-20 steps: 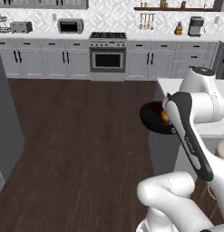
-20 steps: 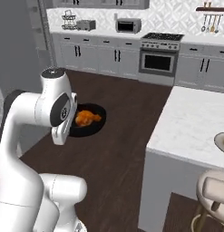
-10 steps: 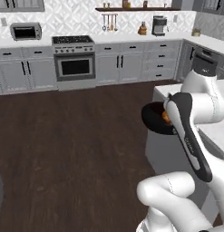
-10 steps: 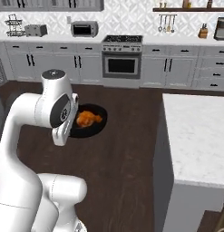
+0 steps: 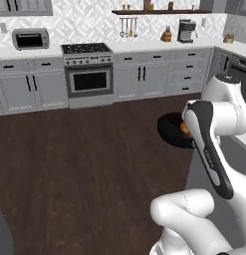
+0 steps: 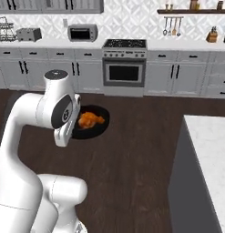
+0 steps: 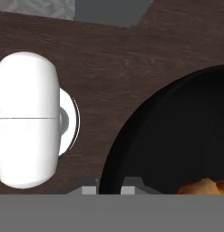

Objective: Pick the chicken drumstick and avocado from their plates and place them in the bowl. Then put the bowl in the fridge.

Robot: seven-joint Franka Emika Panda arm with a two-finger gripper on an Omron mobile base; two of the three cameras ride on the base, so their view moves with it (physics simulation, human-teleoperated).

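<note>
**Operator:** Dark and glossy, that's the bowl [image 6: 90, 124] I've got up in the air over the brown plank floor [image 5: 69, 169], out in front of the stove [image 6: 124, 66]. The chicken drumstick [image 6: 89, 119] lies inside it, orange-brown, toward the side nearest the arm's white elbow.

**Spotter:** And the claw?

**Operator:** The claw [image 7: 109, 189] is pinched narrow on the bowl's rim. In the hand view its two finger tips [image 7: 89, 190] sit either side of the dark wall, one outside, one inside.

**Spotter:** Can you see the avocado in there?

**Operator:** I can't tell. The inside of the bowl is near black and the forearm covers part of it. From the left base view I catch just a sliver of the drumstick [image 5: 184, 128] beside the arm, with the bowl [image 5: 173, 130] sticking out toward the stove [image 5: 87, 73].

**Spotter:** What else is around the stove?

**Operator:** Grey cabinets [image 6: 186, 77] on both sides of it, a toaster oven [image 6: 82, 32] on the worktop to one side. A pale marble counter [image 6: 209, 154] stands well apart from the bowl.
</note>
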